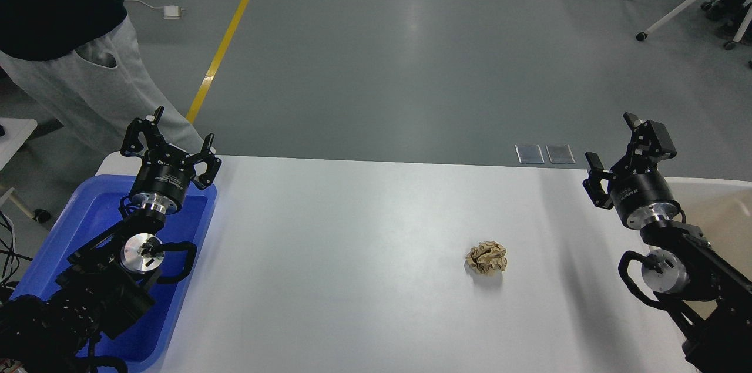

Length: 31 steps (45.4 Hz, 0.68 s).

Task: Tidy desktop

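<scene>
The desktop (pixel 364 244) is a wide matte white tabletop with rounded corners. A crumpled brown paper ball (pixel 486 258) lies on it, right of centre. My left gripper (pixel 170 138) is open and empty, held above the far end of the blue tray. My right gripper (pixel 625 147) is open and empty, raised over the desktop's right edge, up and to the right of the paper ball and well apart from it.
A blue plastic tray (pixel 76 232) sits at the desktop's left edge under my left arm. A beige bin (pixel 717 208) stands at the right edge behind my right arm. A person (pixel 64 38) stands at the far left. Chair legs (pixel 681 3) are far right.
</scene>
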Available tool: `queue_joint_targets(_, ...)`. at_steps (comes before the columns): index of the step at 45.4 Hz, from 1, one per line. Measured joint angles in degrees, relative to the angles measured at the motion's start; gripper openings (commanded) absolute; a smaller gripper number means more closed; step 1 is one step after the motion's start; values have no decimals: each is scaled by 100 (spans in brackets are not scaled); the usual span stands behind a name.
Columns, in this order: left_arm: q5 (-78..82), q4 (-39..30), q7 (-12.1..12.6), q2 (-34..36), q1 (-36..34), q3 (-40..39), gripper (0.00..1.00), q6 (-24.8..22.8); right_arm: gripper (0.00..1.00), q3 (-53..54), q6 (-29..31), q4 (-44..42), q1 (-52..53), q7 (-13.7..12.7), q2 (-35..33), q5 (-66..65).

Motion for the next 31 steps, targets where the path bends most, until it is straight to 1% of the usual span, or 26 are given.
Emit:
queue_joint_targets(13,0,-1,0,0,0,0,100,1,100,137,-33,-188,72,68,95,83)
queue_joint_targets(24,0,-2,0,0,0,0,100,2,100,173,-38,-246,25,79,215,794)
queue_joint_targets(31,0,-2,0,0,0,0,100,2,100,154,-24,-265,17,81,240,1021)
